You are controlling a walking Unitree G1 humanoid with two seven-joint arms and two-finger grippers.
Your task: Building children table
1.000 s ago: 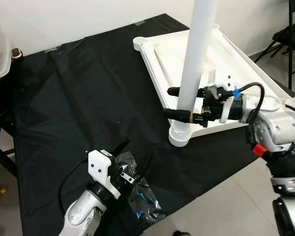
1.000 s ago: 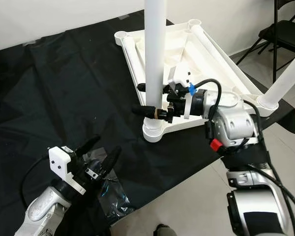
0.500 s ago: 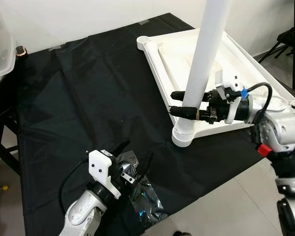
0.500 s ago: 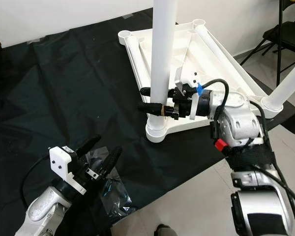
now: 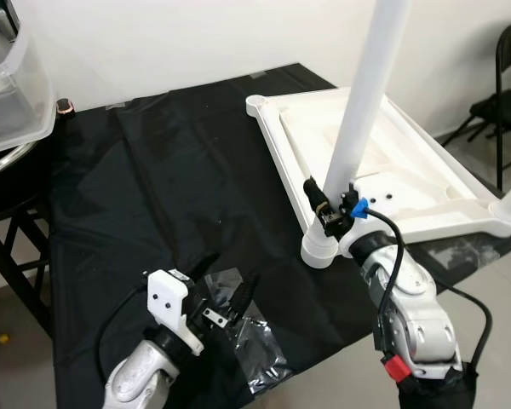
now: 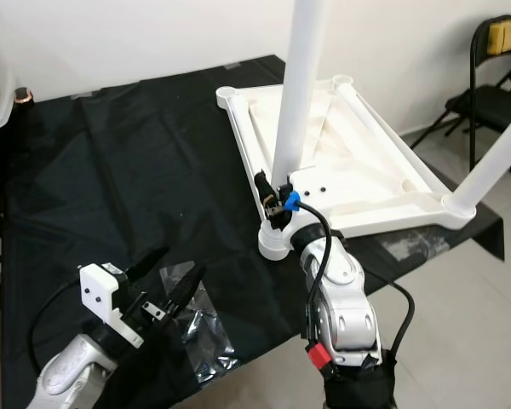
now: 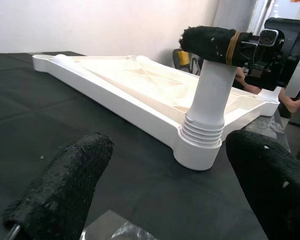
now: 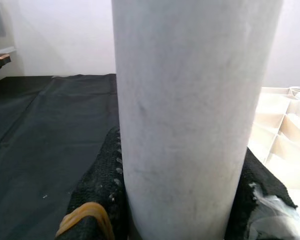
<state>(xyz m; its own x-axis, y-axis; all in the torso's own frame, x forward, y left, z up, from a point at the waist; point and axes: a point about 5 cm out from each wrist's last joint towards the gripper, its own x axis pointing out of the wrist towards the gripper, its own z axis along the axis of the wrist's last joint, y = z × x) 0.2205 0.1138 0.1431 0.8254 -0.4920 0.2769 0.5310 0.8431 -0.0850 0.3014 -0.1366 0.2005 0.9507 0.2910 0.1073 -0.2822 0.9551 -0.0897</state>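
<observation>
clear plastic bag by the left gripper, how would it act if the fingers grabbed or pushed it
The clear plastic bag looks thin and crinkled, so it would probably crumple rather than lift stiffly. It lies flat on the black cloth, likely very light, so a push from the left gripper may just slide it. Its glossy film could slip between the fingers.

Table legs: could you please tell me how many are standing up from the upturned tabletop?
2. One leg rises from the near corner, with the right pincer closed around its base. Another leg stands at the right corner. The two far corner sockets hold none.
</observation>
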